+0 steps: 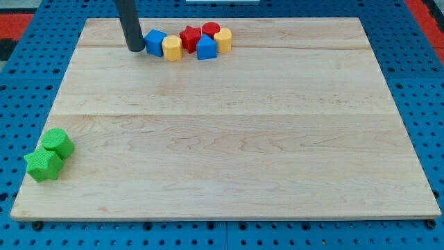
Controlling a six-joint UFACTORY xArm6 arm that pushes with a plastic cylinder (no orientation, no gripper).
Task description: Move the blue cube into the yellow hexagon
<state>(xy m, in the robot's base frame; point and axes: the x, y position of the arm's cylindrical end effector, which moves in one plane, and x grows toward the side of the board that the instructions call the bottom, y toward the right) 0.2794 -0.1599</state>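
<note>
We see bright, even light on the wooden board [229, 139], with only faint, soft shadows under the blocks. The view is sharp, without glare.

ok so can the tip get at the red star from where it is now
Probably not directly. My tip sits just left of the blue cube, and that cube and the yellow hexagon lie between it and the red star.

rod: dark, straight, near upright, entering from the view's top | my tip [136, 49]: down on the surface | upper rod: cut off by the frame edge
</note>
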